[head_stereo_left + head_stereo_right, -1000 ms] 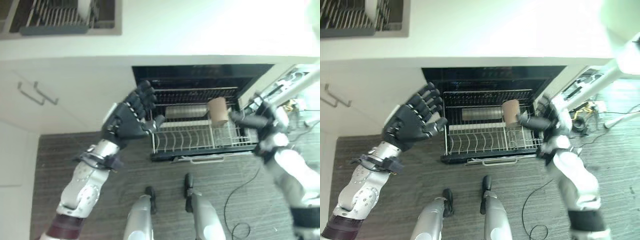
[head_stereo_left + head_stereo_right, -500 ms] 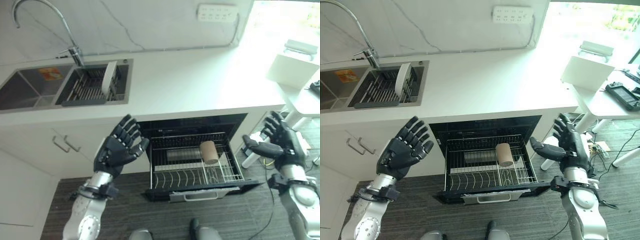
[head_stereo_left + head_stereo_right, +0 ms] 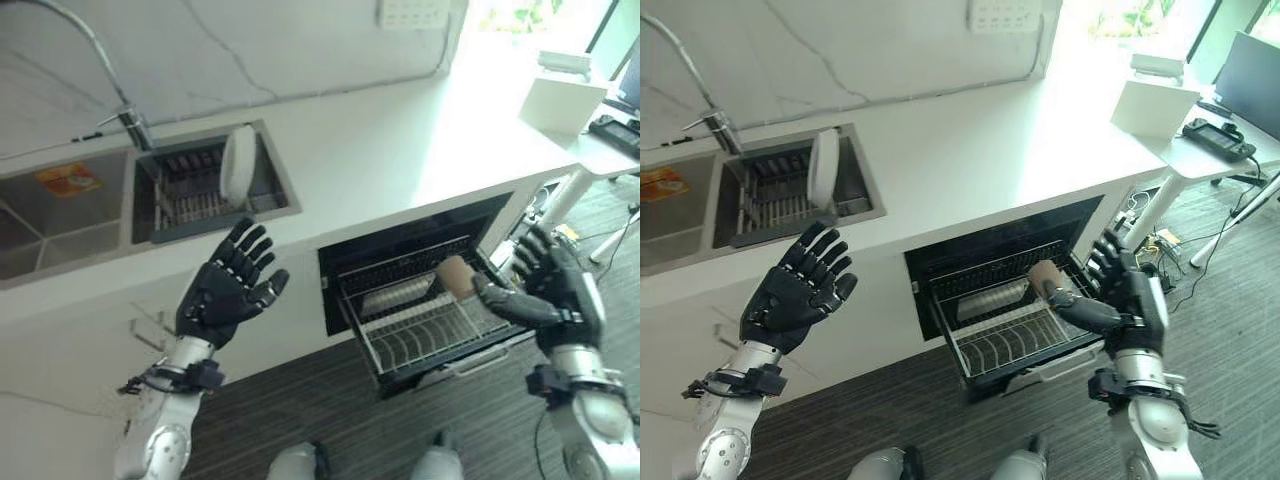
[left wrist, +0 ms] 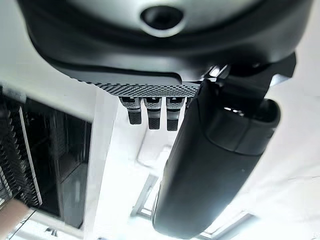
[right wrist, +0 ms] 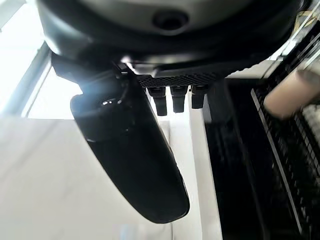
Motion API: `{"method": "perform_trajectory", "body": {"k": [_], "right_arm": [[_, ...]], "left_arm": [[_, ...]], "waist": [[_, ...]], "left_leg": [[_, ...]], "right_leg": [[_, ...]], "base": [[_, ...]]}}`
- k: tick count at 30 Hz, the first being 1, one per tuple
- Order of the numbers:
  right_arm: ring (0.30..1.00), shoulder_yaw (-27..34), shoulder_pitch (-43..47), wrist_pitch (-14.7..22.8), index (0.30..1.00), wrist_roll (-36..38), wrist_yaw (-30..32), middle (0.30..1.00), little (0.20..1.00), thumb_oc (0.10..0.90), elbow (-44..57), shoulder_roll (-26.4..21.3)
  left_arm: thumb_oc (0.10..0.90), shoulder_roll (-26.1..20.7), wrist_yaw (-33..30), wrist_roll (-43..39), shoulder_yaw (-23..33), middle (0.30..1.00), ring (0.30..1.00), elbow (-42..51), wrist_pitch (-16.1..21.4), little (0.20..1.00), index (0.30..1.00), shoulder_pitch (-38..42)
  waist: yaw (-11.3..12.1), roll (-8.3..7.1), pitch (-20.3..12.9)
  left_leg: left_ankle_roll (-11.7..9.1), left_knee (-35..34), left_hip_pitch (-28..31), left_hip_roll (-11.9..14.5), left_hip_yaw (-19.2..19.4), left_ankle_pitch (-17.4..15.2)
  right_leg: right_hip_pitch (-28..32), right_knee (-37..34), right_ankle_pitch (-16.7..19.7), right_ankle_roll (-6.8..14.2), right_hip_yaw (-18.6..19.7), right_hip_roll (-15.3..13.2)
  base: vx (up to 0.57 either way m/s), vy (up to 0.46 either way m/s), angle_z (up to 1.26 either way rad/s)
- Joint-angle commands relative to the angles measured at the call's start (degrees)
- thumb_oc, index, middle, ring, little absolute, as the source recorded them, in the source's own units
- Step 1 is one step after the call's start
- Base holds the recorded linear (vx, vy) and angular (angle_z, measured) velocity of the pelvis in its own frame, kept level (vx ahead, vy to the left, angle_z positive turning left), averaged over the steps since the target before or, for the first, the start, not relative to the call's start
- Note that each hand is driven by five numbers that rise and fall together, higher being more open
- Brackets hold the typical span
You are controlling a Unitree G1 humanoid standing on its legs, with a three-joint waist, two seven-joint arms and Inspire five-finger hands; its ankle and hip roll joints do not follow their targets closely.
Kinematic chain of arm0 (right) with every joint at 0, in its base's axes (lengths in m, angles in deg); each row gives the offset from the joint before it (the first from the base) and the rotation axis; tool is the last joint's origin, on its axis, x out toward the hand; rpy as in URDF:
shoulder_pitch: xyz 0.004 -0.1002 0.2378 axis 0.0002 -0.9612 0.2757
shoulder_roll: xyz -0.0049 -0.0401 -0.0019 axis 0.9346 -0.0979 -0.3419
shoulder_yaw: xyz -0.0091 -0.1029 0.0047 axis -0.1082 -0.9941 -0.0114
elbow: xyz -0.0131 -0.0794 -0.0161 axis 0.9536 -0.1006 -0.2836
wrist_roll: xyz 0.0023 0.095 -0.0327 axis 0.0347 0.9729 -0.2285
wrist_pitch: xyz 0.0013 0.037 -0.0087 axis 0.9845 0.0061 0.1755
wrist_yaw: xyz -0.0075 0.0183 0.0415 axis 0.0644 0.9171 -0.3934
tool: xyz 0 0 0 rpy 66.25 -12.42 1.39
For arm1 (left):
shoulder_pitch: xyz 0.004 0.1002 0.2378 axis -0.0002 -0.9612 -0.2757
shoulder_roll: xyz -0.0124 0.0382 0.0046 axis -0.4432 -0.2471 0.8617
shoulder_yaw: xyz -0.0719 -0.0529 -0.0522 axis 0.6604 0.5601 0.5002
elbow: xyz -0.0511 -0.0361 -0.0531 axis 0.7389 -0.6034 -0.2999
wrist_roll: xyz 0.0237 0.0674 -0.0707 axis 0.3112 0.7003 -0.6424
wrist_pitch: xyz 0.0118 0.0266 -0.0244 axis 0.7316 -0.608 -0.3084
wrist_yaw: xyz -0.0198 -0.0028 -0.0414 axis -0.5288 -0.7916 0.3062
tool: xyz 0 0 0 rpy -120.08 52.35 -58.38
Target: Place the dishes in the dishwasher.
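Your view has swung up from the floor, so you now see the white plate point(image 3: 238, 165) standing on edge in the sink rack point(image 3: 205, 190) on the tabletop point(image 3: 400, 140). Your left hand point(image 3: 228, 290) stays raised below it, fingers spread and empty. Further right, the brown cup point(image 3: 456, 275) lies in the pulled-out dishwasher rack point(image 3: 430, 330), and your right hand point(image 3: 548, 290) is beside it, open and holding nothing, so that plate looks like the next dish.

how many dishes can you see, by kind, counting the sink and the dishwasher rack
white plate, upright in the sink rack: 1
tan cup, on the pulled-out dishwasher rack: 1
metal container, lying at the back of that rack: 1
total: 3
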Motion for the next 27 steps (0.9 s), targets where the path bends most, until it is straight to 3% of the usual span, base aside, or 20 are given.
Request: {"method": "perform_trajectory", "body": {"k": [1, 2, 3, 5, 7, 12, 16, 18, 19, 20, 22, 24, 27], "right_arm": [[0.9, 4.4, 9.2, 7.2, 0.9, -1.2, 3.8, 0.9, 0.9, 0.8, -0.6, -4.7], [0.9, 4.6, 8.8, 7.7, 0.9, -1.3, 3.8, 0.9, 0.9, 0.8, -0.8, -5.1], [0.9, 4.7, 8.5, 8.1, 0.9, -1.1, 3.8, 0.9, 0.9, 0.8, -1.0, -5.3], [0.9, 5.0, 8.4, 8.7, 0.9, -0.5, 3.5, 0.9, 0.9, 0.8, -1.3, -5.9], [0.9, 6.2, 7.8, 9.1, 0.9, 1.1, 3.1, 0.9, 0.9, 0.8, -1.5, -6.8], [0.9, 6.8, 8.4, 8.6, 0.9, 2.4, 2.7, 0.9, 0.9, 0.8, -1.0, -7.6], [0.9, 6.4, 9.3, 8.2, 0.9, 1.6, 2.7, 0.9, 0.9, 0.8, -1.4, -8.2], [0.9, 6.9, 9.3, 7.3, 0.9, 1.1, 2.8, 0.9, 0.9, 0.8, -0.9, -7.9], [0.9, 7.1, 9.3, 6.9, 0.9, 1.1, 2.7, 0.9, 0.9, 0.8, -0.6, -7.8], [0.9, 7.1, 9.2, 6.5, 0.9, 0.8, 2.0, 0.9, 0.9, 0.8, -0.5, -7.6], [0.9, 6.7, 9.1, 7.8, 0.9, 2.3, -0.1, 0.9, 0.9, 0.8, 0.1, -7.7], [0.9, 6.6, 8.5, 9.1, 0.9, 1.8, -2.6, 0.9, 0.9, 0.8, 1.2, -8.5], [0.9, 6.8, 8.9, 9.5, 0.9, 3.5, -3.9, 0.9, 0.9, 0.8, 1.6, -9.8]], "left_arm": [[0.8, -4.1, 1.7, -0.7, -0.3, 0.9, 0.9, 8.0, 4.5, 0.9, 0.9, 4.1], [0.8, -3.8, 1.3, -0.2, -1.3, 0.9, 0.9, 8.0, 5.0, 0.9, 0.9, 4.6], [0.8, -3.6, 1.1, 0.1, -1.7, 0.9, 0.9, 7.9, 5.3, 0.9, 0.9, 4.8], [0.8, -3.6, 0.3, 1.2, -2.4, 0.9, 0.9, 7.8, 6.4, 0.9, 0.9, 5.3], [0.8, -3.6, -0.1, 1.7, -2.5, 0.9, 0.9, 7.8, 7.0, 0.9, 0.9, 5.2], [0.8, -3.4, -0.1, 0.7, -2.0, 0.9, 0.9, 8.7, 6.2, 0.9, 0.9, 4.6], [0.8, -3.3, 0.5, -0.1, -1.4, 0.9, 0.9, 9.1, 6.7, 0.9, 0.9, 5.1], [0.8, -2.8, 0.8, 0.4, -1.1, 0.9, 0.9, 9.9, 7.0, 0.9, 0.9, 5.5], [0.8, -2.8, 0.6, 0.7, -0.9, 0.9, 0.9, 10.2, 7.6, 0.9, 0.9, 5.5], [0.8, -2.8, -0.6, 1.2, -0.8, 0.9, 0.9, 10.7, 8.7, 0.9, 0.9, 5.7], [0.8, -2.8, -2.5, 2.6, -1.1, 0.9, 0.9, 11.1, 10.3, 0.9, 0.9, 6.0], [0.8, -2.4, -3.8, 5.4, -1.6, 0.9, 0.9, 11.1, 12.1, 0.9, 0.9, 5.9], [0.8, -2.1, -2.9, 7.8, -2.0, 0.9, 0.9, 11.0, 13.1, 0.9, 0.9, 6.2]], "waist": [[-1.5, -1.02, -3.8], [-2.3, -1.53, -4.0], [-2.6, -1.79, -4.0], [-3.3, -2.07, -3.8], [-3.3, -1.9, -3.8], [-2.1, -2.74, -4.2], [-1.8, -4.58, -3.0], [-2.2, -4.74, -2.6], [-2.4, -4.39, -2.5], [-2.7, -3.35, -2.7], [-2.7, -1.96, -3.1], [-1.8, -1.46, -3.6], [-0.4, -1.41, -4.0]], "left_leg": [[-6.4, -3.8, 5.2, 1.8, -5.6, -0.2], [-5.8, -3.8, 5.5, 0.2, -6.4, -0.3], [-5.7, -3.8, 5.7, -0.5, -6.6, -0.3], [-5.1, -3.8, 6.4, -1.4, -6.6, -0.8], [-5.4, -3.8, 6.4, -1.4, -7.4, -0.5], [-6.2, -3.8, 7.5, -2.3, -6.2, 0.6], [-7.8, -3.7, 9.6, -2.8, -2.4, 5.7], [-8.6, -3.5, 8.6, -0.7, -0.1, 7.5], [-8.6, -3.8, 8.0, 0.9, 0.7, 6.5], [-8.4, -3.8, 6.3, 3.2, 0.5, 4.1], [-9.6, -3.8, 2.4, 5.2, -2.3, 4.3], [-11.4, -3.8, -2.1, 6.2, -5.1, 6.8], [-11.4, -3.8, -4.9, 6.5, -5.0, 7.8]], "right_leg": [[3.1, -6.2, -1.2, -0.4, 2.4, 8.9], [2.9, -6.2, -3.2, -1.7, 4.1, 12.4], [2.7, -6.2, -4.3, -2.4, 4.8, 13.7], [2.0, -6.2, -3.6, -2.5, 5.7, 14.2], [2.3, -6.2, -6.3, -3.6, 6.6, 15.2], [3.3, -6.2, -7.9, -4.3, 6.1, 14.3], [4.9, -6.2, -8.3, -5.5, 5.4, 12.1], [5.6, -6.2, -8.2, -5.4, 4.9, 11.7], [5.7, -6.2, -8.2, -5.1, 4.7, 11.7], [5.7, -6.2, -8.5, -4.5, 4.5, 12.1], [5.6, -6.2, -9.4, -4.1, 4.9, 12.9], [6.5, -6.2, -10.7, -3.9, 5.8, 13.3], [8.8, -6.2, -12.5, -3.8, 5.7, 12.8]], "base": [[0.09, 0.116, 0.47], [0.06, 0.058, 0.74], [0.1, 0.019, 0.69], [0.08, -0.035, 0.42], [0.06, -0.078, 0.04], [0.1, -0.096, 0.07], [0.1, -0.068, 0.11], [0.09, 0.036, 0.33], [0.13, 0.174, 0.5], [0.15, 0.23, 0.53], [0.2, 0.272, 0.41], [0.26, 0.244, 0.07], [0.24, 0.209, -0.23]]}}
